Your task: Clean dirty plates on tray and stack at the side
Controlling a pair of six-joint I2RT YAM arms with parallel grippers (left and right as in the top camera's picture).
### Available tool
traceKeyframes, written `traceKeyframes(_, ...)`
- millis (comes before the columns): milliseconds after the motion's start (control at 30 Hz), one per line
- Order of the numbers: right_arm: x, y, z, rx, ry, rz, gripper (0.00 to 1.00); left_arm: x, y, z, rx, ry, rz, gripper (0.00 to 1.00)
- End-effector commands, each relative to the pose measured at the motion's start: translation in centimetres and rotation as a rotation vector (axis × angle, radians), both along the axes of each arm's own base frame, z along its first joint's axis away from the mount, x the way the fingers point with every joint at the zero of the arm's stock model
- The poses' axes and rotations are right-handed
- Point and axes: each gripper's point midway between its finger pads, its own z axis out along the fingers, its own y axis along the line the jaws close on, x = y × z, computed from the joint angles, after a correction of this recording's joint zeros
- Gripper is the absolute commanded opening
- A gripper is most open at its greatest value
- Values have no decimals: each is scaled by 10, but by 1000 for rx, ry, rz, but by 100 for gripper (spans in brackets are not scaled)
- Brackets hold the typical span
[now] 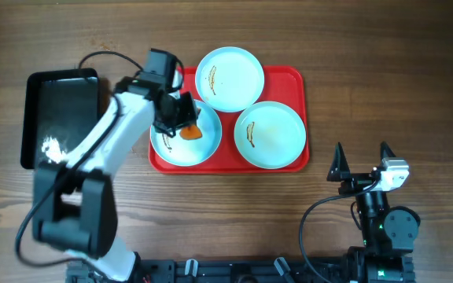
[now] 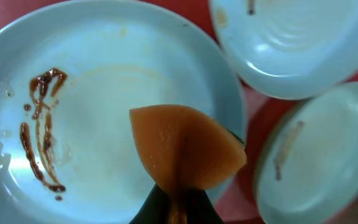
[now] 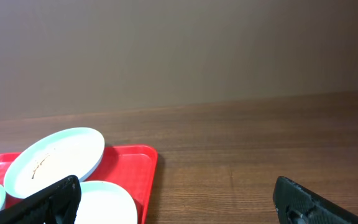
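Three pale plates lie on the red tray [image 1: 293,79]: one at the back [image 1: 229,77], one at the front right [image 1: 270,135] and one at the front left [image 1: 181,151]. My left gripper [image 1: 183,118] hangs over the front left plate, shut on a folded orange sponge [image 1: 191,133]. In the left wrist view the sponge [image 2: 185,149] sticks out from the gripper [image 2: 179,205] above that plate [image 2: 104,93], which bears dark sauce smears on its left. The right gripper [image 1: 362,149] stands open over bare table right of the tray, nothing between its fingers [image 3: 48,202].
A glossy black tray [image 1: 57,110] lies left of the red tray, beside the left arm. In the right wrist view the red tray's corner [image 3: 132,165] and three plates [image 3: 55,158] sit at the lower left, with wooden table beyond.
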Motion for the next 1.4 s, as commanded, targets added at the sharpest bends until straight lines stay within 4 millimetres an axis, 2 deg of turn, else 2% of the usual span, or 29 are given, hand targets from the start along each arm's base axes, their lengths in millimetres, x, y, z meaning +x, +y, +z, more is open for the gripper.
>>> traceKeyframes(0, 0, -3, 2, 9, -9, -15, 100, 3, 14, -32, 102, 39, 25, 4)
traceKeyframes(167, 0, -3, 2, 9, -9, -15, 100, 4, 14, -53, 112, 70, 23, 4)
traceKeyframes(300, 0, -3, 2, 9, -9, -15, 100, 6, 13, -61, 114, 75, 22, 4)
traceKeyframes(600, 0, -3, 2, 9, -9, -15, 100, 5, 15, -63, 123, 80, 23, 4)
traceKeyframes(767, 0, -3, 2, 8, -9, -15, 100, 5, 15, -63, 122, 79, 24, 10)
traceKeyframes(833, 0, -2, 5, 29, -22, -11, 100, 6, 15, -63, 121, 76, 24, 6)
traceKeyframes(900, 0, 0, 11, 130, -40, 6, 100, 7, 15, -63, 120, 73, 25, 4)
traceKeyframes(967, -2, 17, 13, 381, -18, 109, 100, 7, 15, -63, 120, 72, 25, 4)
traceKeyframes(1000, -4, 28, 9, 586, 37, 165, 100, 7, 15, -63, 120, 73, 27, 4)
traceKeyframes(1133, -5, 34, 9, 976, 109, 193, 100, 7, 22, -63, 122, 84, 44, 4)
traceKeyframes(1167, -7, 38, 16, 1047, 107, 226, 100, 7, 24, -62, 119, 86, 48, 4)
traceKeyframes(1200, -9, 42, 29, 1044, 71, 277, 100, 6, 25, -61, 111, 91, 53, 4)
traceKeyframes(1300, -26, 54, 86, 932, -125, 459, 100, 7, 28, -59, 92, 95, 66, 4)
traceKeyframes(1367, -35, 56, 113, 905, -190, 501, 100, 8, 31, -59, 92, 95, 74, 4)
